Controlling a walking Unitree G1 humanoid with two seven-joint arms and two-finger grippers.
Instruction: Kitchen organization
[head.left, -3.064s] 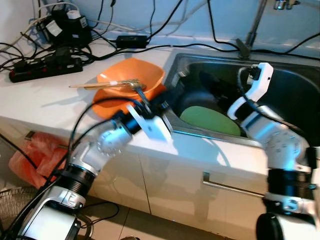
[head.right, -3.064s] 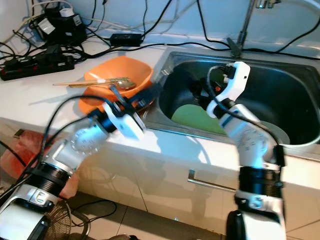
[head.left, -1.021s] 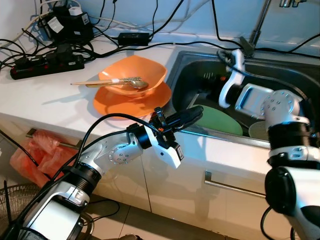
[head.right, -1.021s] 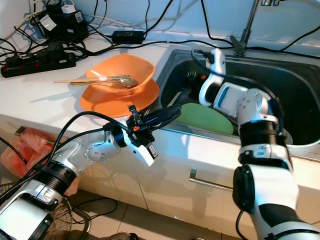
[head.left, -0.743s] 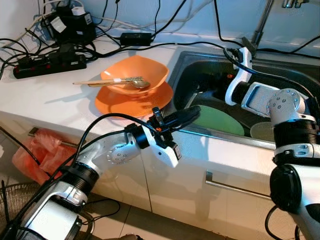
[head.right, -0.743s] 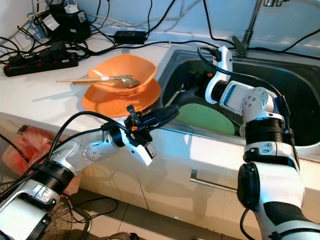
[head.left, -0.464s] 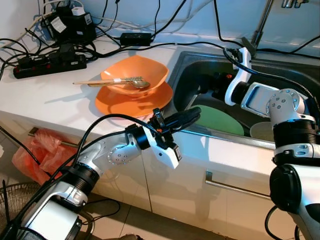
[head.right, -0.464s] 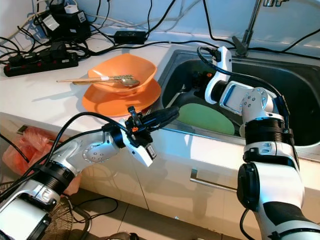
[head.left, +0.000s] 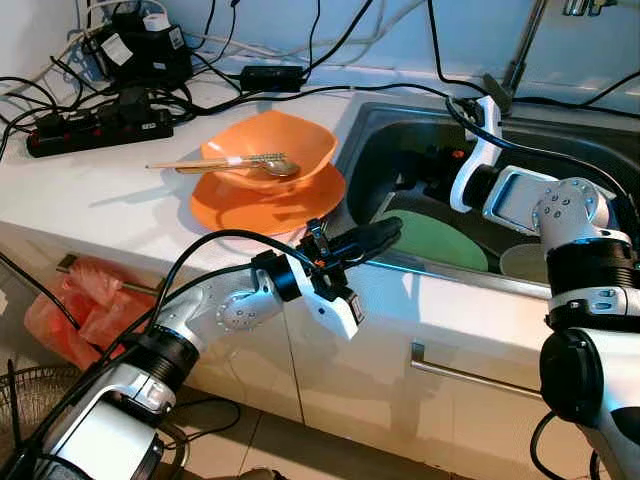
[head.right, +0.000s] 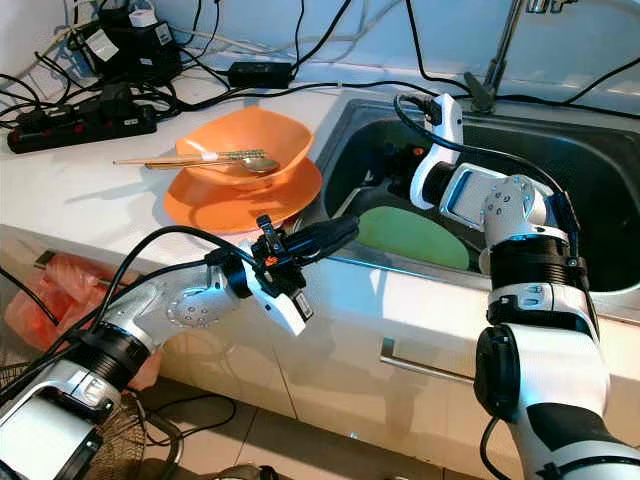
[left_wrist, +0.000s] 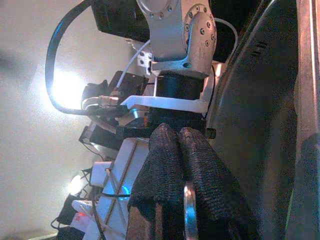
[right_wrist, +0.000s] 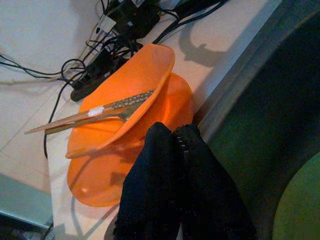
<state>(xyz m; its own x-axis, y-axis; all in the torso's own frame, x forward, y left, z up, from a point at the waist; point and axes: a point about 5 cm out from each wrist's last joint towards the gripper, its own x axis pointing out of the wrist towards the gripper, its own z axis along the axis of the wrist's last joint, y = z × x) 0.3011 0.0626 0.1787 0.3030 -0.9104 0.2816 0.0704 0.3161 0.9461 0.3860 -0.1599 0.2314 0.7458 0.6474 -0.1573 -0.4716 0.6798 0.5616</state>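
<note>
An orange bowl (head.left: 270, 148) rests tilted on an orange plate (head.left: 262, 205) on the white counter, left of the sink (head.left: 455, 270). Chopsticks (head.left: 190, 165) and a spoon (head.left: 268, 166) lie across the bowl. A green plate (head.left: 440, 242) lies in the sink beside a white bowl (head.left: 520, 262). My left gripper (head.left: 388, 228) is shut and empty, hovering over the sink's front-left rim. My right gripper (right_wrist: 172, 132) is shut and empty, above the sink's left side, pointing toward the orange bowl (right_wrist: 132, 95).
A black power strip (head.left: 95, 135), adapters and tangled cables crowd the back of the counter. The faucet (head.left: 515, 60) rises behind the sink. Below the counter are a cabinet handle (head.left: 470, 372) and a red bag (head.left: 70, 310) hanging from another handle.
Since three seconds ago my left gripper has drawn away from the orange plate to the sink's front rim. My right gripper has shifted a little and turned above the sink's left side. In the last second little has moved.
</note>
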